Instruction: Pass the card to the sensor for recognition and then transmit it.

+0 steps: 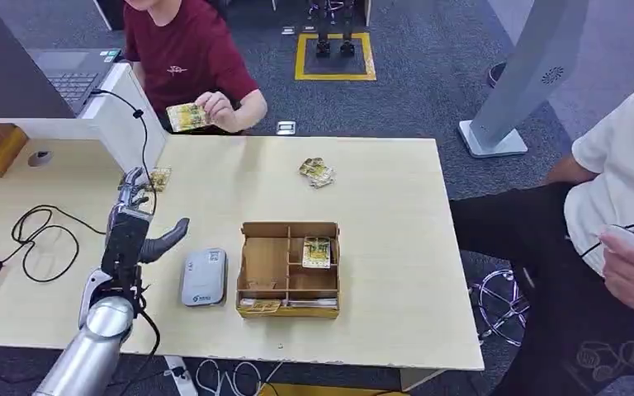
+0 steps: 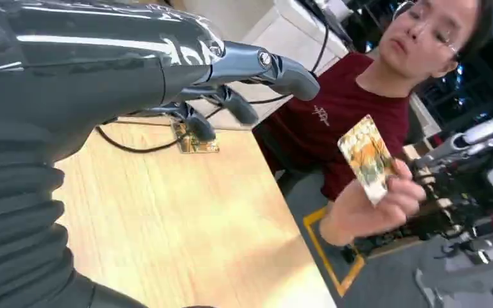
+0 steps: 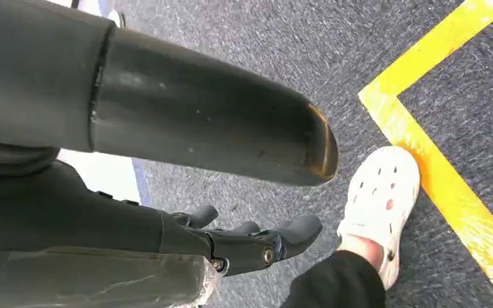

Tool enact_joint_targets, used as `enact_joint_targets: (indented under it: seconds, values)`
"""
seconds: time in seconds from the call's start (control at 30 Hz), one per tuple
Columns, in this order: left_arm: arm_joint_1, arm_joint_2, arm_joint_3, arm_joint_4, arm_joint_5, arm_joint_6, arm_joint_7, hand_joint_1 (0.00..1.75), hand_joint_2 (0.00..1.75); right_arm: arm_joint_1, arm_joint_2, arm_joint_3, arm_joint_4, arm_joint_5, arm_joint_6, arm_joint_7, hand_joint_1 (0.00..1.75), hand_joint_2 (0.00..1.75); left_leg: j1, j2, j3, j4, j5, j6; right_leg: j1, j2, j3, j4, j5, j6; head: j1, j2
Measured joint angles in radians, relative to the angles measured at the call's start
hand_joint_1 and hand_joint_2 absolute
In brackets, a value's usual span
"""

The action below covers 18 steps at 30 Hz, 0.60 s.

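Pale desk [image 1: 380, 190]: left hand [image 1: 136, 216], fingers apart and holding nothing, reaches to 12 o'clock for a card [image 1: 160, 177]; reader [image 1: 203, 277] waits at 3. Right hand [image 3: 244, 240] hangs loosely spread, holding nothing.

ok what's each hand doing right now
left hand: open, fingertips over a card on the table, holding nothing.
right hand: open, holding nothing.

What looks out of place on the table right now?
A few cards lie in a loose, skewed heap near the table's far edge, away from the cardboard box. One card lies by the left hand fingertips. Nothing looks spilled or damaged.
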Motion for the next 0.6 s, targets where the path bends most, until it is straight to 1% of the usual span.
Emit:
enact_joint_targets:
  seconds: [0.1,0.17,0.2,0.3,0.37,0.43,0.6]
  values:
    - [0.054,0.022,0.0,-0.083,0.003,-0.053,-0.03,0.0,1.75,0.0,-0.001,-0.001,0.0,-0.005,-0.001,0.0,0.0,0.0,0.0,0.001,0.0,0.0,0.0,0.0,0.0,0.001,0.0,0.0,0.0,0.0,0.0,0.0]
    - [0.103,0.032,-0.002,-0.152,-0.032,-0.077,-0.046,0.0,1.75,0.003,-0.001,-0.002,0.0,-0.008,0.0,0.001,0.0,0.0,0.0,0.001,0.0,0.0,0.0,0.0,0.0,0.001,0.0,0.0,0.0,0.0,0.0,0.0]
    - [0.131,0.04,-0.005,-0.188,-0.07,-0.084,-0.056,0.0,1.75,0.004,-0.001,-0.003,0.0,-0.013,0.001,0.003,0.0,0.0,0.0,0.001,0.0,0.0,0.0,0.0,0.0,0.001,0.0,0.0,0.0,0.0,0.0,0.0]
    - [0.228,0.072,-0.031,-0.292,-0.215,-0.07,-0.102,0.0,1.75,0.006,-0.001,-0.005,0.0,-0.021,0.006,0.006,0.0,0.0,0.0,0.002,0.0,0.0,-0.001,0.001,0.0,0.002,-0.001,0.0,0.0,0.0,0.0,0.0]
    - [0.272,0.084,-0.041,-0.333,-0.235,-0.065,-0.11,0.0,1.75,0.006,-0.001,-0.006,0.0,-0.021,0.007,0.006,0.0,0.0,0.0,0.001,0.0,0.0,-0.001,0.001,0.0,0.001,-0.001,0.0,0.0,0.0,0.0,0.0]
    - [0.296,0.095,-0.047,-0.361,-0.238,-0.063,-0.11,0.0,1.75,0.006,-0.001,-0.007,0.0,-0.021,0.007,0.006,0.0,0.0,0.0,0.001,0.0,0.0,-0.001,0.001,0.0,0.001,-0.001,0.0,0.0,0.0,0.0,0.0]
    - [0.314,0.111,-0.054,-0.395,-0.243,-0.063,-0.112,0.0,1.75,0.006,-0.001,-0.012,-0.001,-0.022,0.008,0.006,0.0,0.0,0.0,0.001,0.0,0.0,0.0,0.0,0.0,0.0,0.0,0.0,0.0,0.0,0.0,0.0]
